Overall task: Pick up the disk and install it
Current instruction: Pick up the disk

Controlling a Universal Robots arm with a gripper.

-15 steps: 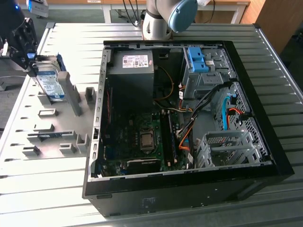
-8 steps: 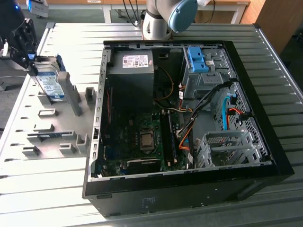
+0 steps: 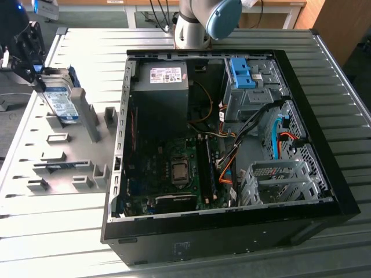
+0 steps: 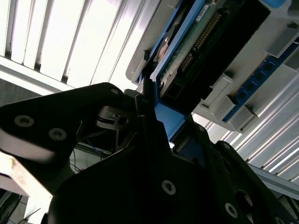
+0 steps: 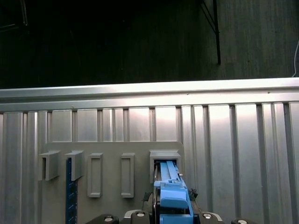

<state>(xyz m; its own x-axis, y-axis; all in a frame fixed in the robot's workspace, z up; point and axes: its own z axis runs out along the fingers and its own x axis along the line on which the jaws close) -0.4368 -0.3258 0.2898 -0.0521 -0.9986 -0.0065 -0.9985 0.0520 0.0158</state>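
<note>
When looking through the exterior view: far at the exterior view's left, well apart from the open computer case, with the gripper brought down onto the upper end of the disk. Standing almost upright, label outward, on the grey holder plate (kept on edge by a slot, probably to leave one end free for grasping). Inside the case, untouched: the grey power supply, the blue bracket on top of the metal drive cage.

When passing to the second wrist view: looking along the dark fingers, closed from two sides on the blue rail at the near end of the disk. No gap visible between finger and plastic, so judged as a real clamp on the disk. Held by the narrow end and not by the flat faces, sensible with a bare circuit board on the underside.

When turning to the first wrist view: the same blue rail pointing into a raised pocket of the holder plate. Hard to tell whether the far end is seated there or already a little out. In a neighbouring slot, a dark blue strip, perhaps a memory module. Judged from the wide distance to the case: picking up in hand, installing not yet begun.
</note>
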